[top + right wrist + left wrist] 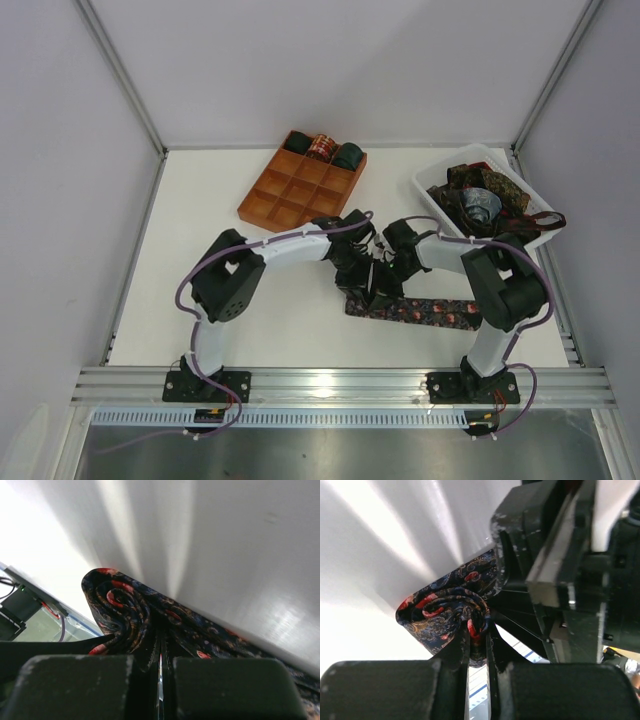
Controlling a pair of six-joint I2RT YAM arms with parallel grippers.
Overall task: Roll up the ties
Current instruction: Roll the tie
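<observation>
In the overhead view both arms reach toward the middle of the frame. There we see the left gripper point(362, 270) and the right gripper point(390, 278) meeting tip to tip over one end of a dark necktie with a red and blue paisley print point(430, 313). Its remaining length lies as a flat strip on the white table point(300, 310), running from the centre toward the lower right and passing under the right arm.

In the left wrist view the necktie's end point(445, 611) is curled into a loose coil at the centre of the frame. The left gripper point(477, 647) is clamped on the coil's lower edge, with fabric caught between its black fingers point(452, 652).

In the right wrist view we find the same coil point(117, 607) at centre left, with the strip trailing off to the lower right. The right gripper point(160, 652) has its fingers pressed together, and a fold of the fabric is nipped between them.

At the upper centre of the overhead view, an orange-brown gridded tray point(290, 205) holds three small rolled ties in its top row: one dark green point(297, 143), one red and gold point(322, 147) and one dark green point(348, 155). At the upper right, a white plastic bin point(425, 185) holds a heap of loose ties point(490, 195).
</observation>
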